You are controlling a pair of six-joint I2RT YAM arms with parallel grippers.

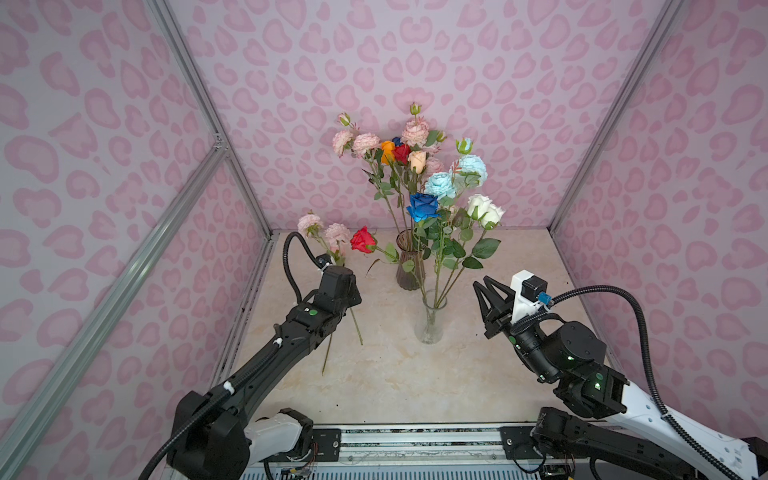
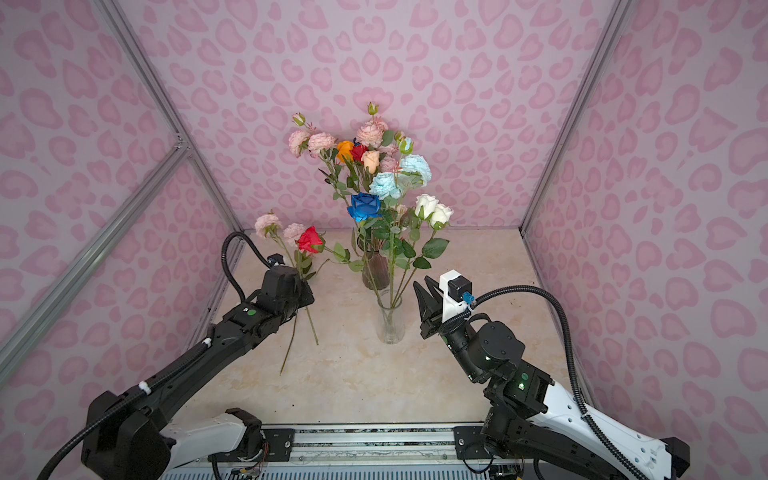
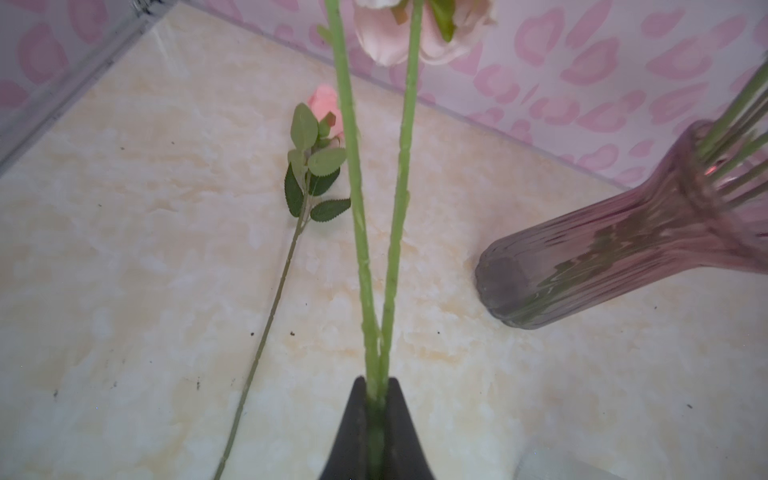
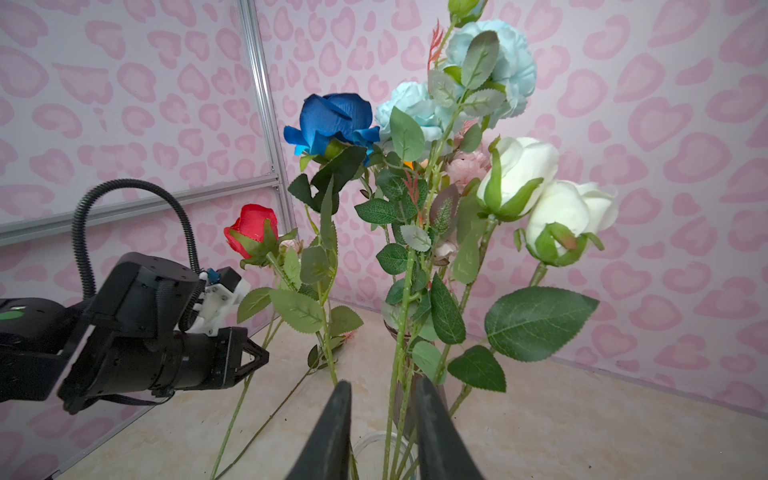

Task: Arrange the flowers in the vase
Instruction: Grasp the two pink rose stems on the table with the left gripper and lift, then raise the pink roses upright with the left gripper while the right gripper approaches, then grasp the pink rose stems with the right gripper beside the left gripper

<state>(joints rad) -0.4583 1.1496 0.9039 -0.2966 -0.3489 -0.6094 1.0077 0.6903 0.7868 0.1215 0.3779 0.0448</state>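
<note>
We see two vases standing mid-scene. The purple vase (image 1: pixel 407 280), ribbed glass, stands further back and holds tall stems with pale pink, orange, red and cream heads. Just in front, slightly right, the clear vase (image 1: pixel 430 328) holds a dark blue rose (image 1: pixel 423 206), light blue blooms (image 1: pixel 440 185) and white roses (image 1: pixel 485 211). A red rose (image 1: pixel 363 240) leans far left; we cannot tell which vase holds it. The tabletop (image 1: pixel 395 386) is cream marble, enclosed by pink-patterned walls (image 1: pixel 498 83). At left, the left gripper (image 3: pixel 377 388) is clamped tight on the forked stem of a pale pink spray (image 1: pixel 337 235), above a loose pink rose (image 3: pixel 326 108) lying flat. At right, the right gripper (image 1: pixel 482 281) hovers beside the clear vase, jaws partly apart, empty.
</note>
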